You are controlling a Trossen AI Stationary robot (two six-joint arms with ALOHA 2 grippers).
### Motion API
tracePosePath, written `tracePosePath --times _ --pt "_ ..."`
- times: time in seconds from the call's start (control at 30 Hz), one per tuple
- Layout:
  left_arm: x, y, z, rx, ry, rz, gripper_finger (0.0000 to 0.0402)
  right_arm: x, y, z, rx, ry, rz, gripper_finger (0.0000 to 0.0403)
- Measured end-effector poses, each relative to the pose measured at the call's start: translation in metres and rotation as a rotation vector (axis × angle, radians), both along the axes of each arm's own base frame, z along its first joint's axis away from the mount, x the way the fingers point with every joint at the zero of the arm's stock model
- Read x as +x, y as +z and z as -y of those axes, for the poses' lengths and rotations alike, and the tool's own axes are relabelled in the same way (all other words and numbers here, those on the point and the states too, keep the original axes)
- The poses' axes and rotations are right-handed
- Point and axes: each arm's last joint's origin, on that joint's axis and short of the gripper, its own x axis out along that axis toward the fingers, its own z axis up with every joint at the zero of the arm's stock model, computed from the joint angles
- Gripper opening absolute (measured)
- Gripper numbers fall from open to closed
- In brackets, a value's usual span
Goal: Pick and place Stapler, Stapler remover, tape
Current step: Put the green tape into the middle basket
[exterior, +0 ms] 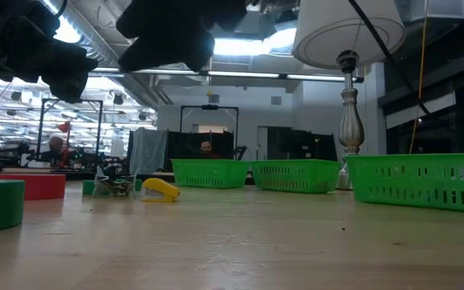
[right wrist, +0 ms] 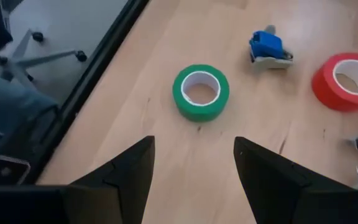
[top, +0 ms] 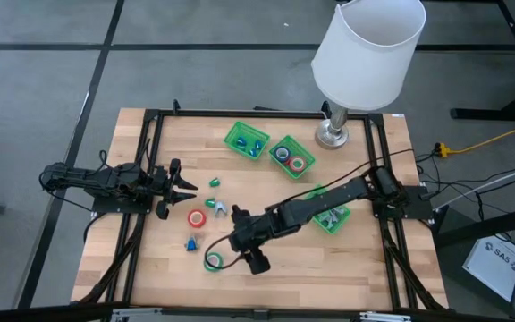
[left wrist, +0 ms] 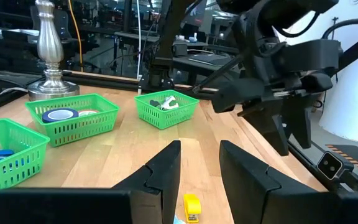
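Observation:
A green tape roll (right wrist: 200,92) lies flat on the table near the front edge, also in the high view (top: 213,260). My right gripper (right wrist: 194,180) hovers open just right of it, slanting down, touching nothing. A red tape roll (top: 197,217), a small blue piece (right wrist: 269,48), a yellow stapler (top: 209,204) and a silver stapler remover (top: 220,208) lie on the wood farther back. My left gripper (top: 181,185) waits open and level at the table's left, with the stapler (left wrist: 192,207) showing ahead between its fingers.
Three green trays stand at the back and right: one (top: 246,139) with blue and green pieces, one (top: 291,155) with tape rolls, one (top: 332,213) under my right arm. A lamp (top: 333,134) stands at the far right. A small green piece (top: 213,182) lies near my left gripper.

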Motion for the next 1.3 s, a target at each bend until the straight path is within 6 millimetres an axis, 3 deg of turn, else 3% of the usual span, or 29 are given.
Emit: tracePosePath --times 0.7,0.93,1.13,1.3 --pt "0.000 0.000 0.000 0.000 0.000 0.000 0.0107 0.022 -0.036 -0.022 -0.127 0.218 0.246 0.0223" --pt "0.000 0.000 0.000 0.000 0.000 0.000 0.0107 0.021 -0.035 -0.037 -0.164 0.241 0.326 0.0223" --pt "0.000 0.000 0.000 0.000 0.000 0.000 0.0107 0.021 -0.042 -0.041 -0.200 0.250 0.319 0.0223" --pt "0.000 0.000 0.000 0.000 0.000 0.000 0.0107 0.033 -0.055 -0.045 -0.216 0.250 0.289 0.0223"
